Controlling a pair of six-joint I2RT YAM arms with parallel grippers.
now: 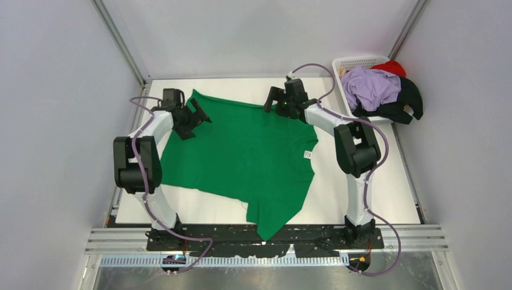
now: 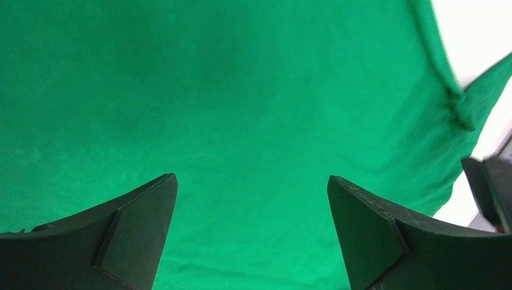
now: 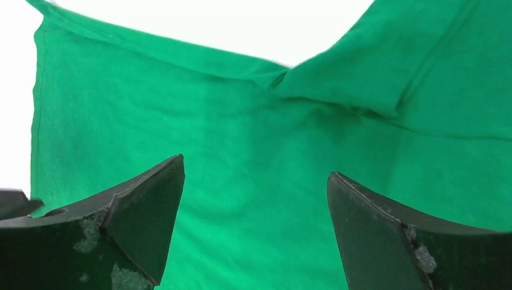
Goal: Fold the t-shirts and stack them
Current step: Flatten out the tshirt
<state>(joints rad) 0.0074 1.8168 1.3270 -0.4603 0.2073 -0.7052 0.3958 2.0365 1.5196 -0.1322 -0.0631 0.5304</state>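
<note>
While the white bench carries the green t-shirt spread out at centre, lilac, black and red t-shirts heap in the white lattice basket at far right. The left tool and right tool gape wide over the green cloth, holding nothing.

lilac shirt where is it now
In the top view, the lilac shirt lies in the white basket at the far right corner of the table, heaped over a black shirt.

T-shirt on table, basket behind right
</note>
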